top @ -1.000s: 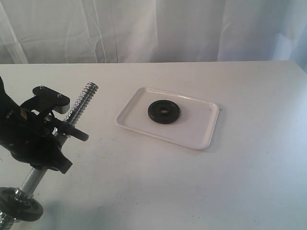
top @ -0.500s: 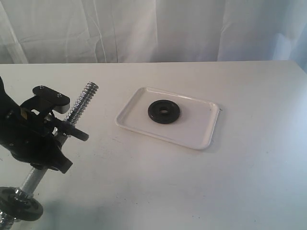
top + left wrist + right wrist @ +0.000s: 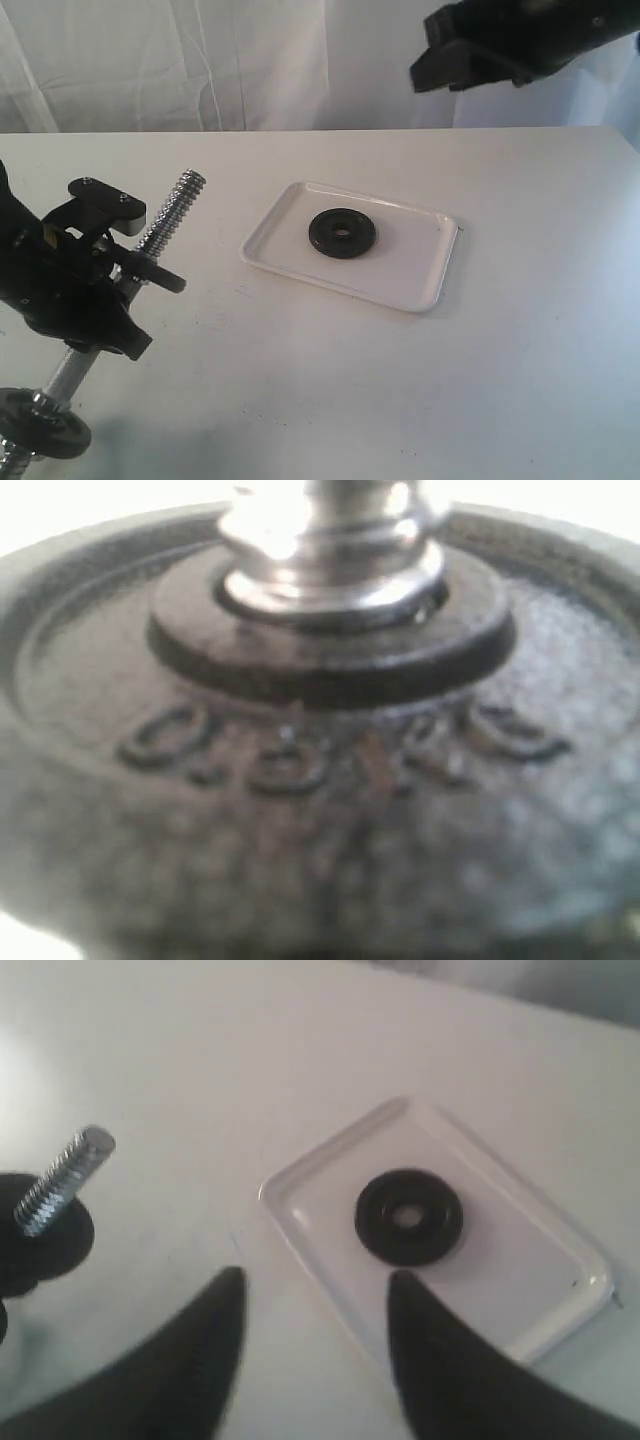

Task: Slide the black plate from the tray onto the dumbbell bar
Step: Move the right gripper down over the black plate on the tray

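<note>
Not much else going on here tbh. Everything sits on a plain white bench (image 3: 520,350) with a matte top that fills most of the exterior view. There are a few tiny dark specks (image 3: 238,291) on it left of centre, plus some soft grey shading along the near left side. Its back edge runs straight across, and the far right corner just shows. Behind that hangs a white curtain (image 3: 250,60) in loose vertical folds, a bit brighter and bluish toward the right.
</note>
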`<state>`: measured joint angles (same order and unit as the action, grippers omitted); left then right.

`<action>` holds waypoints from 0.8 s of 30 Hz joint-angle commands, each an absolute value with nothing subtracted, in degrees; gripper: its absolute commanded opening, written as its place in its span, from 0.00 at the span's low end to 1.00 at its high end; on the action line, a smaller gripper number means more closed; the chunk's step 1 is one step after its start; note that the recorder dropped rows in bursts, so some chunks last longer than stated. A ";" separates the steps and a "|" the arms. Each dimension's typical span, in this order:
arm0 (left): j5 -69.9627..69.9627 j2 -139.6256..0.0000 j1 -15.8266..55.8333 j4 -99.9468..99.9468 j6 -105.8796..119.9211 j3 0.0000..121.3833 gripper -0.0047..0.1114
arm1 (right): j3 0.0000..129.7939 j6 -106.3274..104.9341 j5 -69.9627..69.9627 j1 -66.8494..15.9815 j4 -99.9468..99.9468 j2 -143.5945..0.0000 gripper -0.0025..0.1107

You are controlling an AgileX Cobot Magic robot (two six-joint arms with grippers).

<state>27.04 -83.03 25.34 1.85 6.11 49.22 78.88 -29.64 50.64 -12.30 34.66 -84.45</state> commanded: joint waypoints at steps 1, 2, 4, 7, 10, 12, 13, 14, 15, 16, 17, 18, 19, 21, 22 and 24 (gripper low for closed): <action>21.75 -80.02 25.30 2.89 5.76 50.45 0.04 | 83.12 -27.06 55.31 -14.16 35.07 -94.07 0.80; 21.63 -80.02 25.30 2.89 5.76 50.45 0.04 | 84.11 -27.03 56.08 -14.81 35.07 -96.25 0.81; 21.14 -80.02 25.30 2.89 5.09 50.45 0.04 | 86.07 -27.03 57.41 -16.52 35.36 -100.27 0.81; 20.63 -80.02 25.30 2.89 4.70 50.45 0.04 | 89.35 -27.03 57.83 -19.07 34.40 -105.20 0.81; 20.63 -80.02 25.30 2.89 4.70 50.45 0.04 | 94.36 -26.62 57.30 -21.76 28.18 -109.47 0.81; 20.63 -80.02 25.30 2.89 4.70 50.45 0.04 | 96.94 -25.26 56.71 -23.25 23.05 -111.37 0.81; 20.63 -80.02 25.30 2.89 4.70 50.45 0.04 | 98.73 -24.22 56.01 -24.44 18.26 -112.60 0.81; 20.63 -80.02 25.30 2.89 4.70 50.45 0.04 | 99.81 -23.48 55.45 -24.92 16.23 -113.39 0.81; 20.63 -80.02 25.30 2.89 4.70 50.45 0.04 | 101.11 -22.70 55.02 -25.61 13.02 -114.33 0.81; 20.63 -80.02 25.30 2.89 4.70 50.45 0.04 | 102.27 -21.57 54.41 -26.24 9.85 -115.25 0.81; 20.63 -80.02 25.30 2.89 4.70 50.45 0.04 | 103.29 -20.93 54.05 -26.38 8.46 -116.16 0.81; 20.63 -80.02 25.30 2.89 4.70 50.45 0.04 | 103.85 -19.92 53.71 -26.56 7.54 -116.84 0.81; 20.63 -80.02 25.30 2.89 4.70 50.45 0.04 | 105.00 -19.12 53.56 -26.71 6.94 -117.94 0.81; 20.63 -80.02 25.30 2.89 4.70 50.45 0.04 | 106.20 -19.10 53.44 -26.71 6.81 -119.47 0.81; 20.63 -80.02 25.30 2.89 4.70 50.45 0.04 | 106.93 -19.01 53.28 -26.71 6.81 -120.62 0.81; 20.63 -80.02 25.30 2.89 4.70 50.45 0.04 | 107.76 -18.82 52.54 -26.75 6.81 -122.13 0.81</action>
<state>24.77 -83.03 25.34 1.85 5.26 49.00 106.35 -19.58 53.58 -26.51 7.61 -120.21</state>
